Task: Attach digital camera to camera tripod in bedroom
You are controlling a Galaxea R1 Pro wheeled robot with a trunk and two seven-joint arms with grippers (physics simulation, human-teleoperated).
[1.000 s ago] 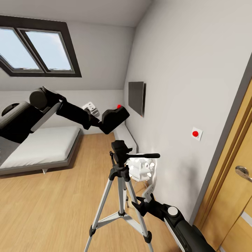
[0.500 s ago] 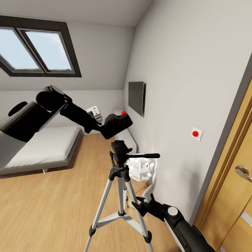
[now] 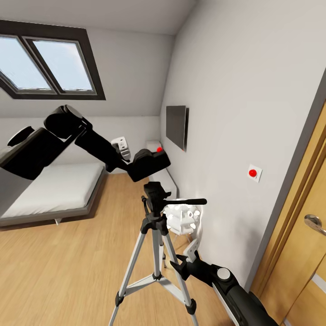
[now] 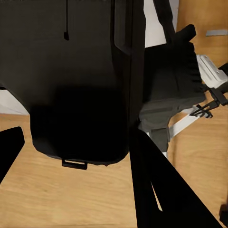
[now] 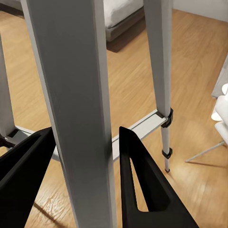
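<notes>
My left gripper [image 3: 132, 166] is shut on the digital camera [image 3: 148, 162], a black box with its red button [image 3: 159, 149] on top. It hangs a little above the black head [image 3: 155, 191] of the camera tripod [image 3: 154, 244], apart from it. From the left wrist, the camera body [image 4: 71, 85] sits between my fingers [image 4: 156, 190], with the tripod head [image 4: 171, 80] beyond. The pan handle [image 3: 192, 201] points right. Low down, my right gripper [image 3: 185, 260] is shut around a silver tripod leg [image 5: 78, 104], one finger [image 5: 142, 180] on each side.
A low grey bed [image 3: 54, 190] lies at the left. The wooden door [image 3: 308, 253] is at the right, close by. A white ball-cluster lamp [image 3: 183, 217] stands behind the tripod by the wall. A dark panel [image 3: 176, 127] hangs on the wall.
My left arm has carried the camera down and slightly right, closer over the tripod head, and levelled it. The right arm and tripod have stayed still.
</notes>
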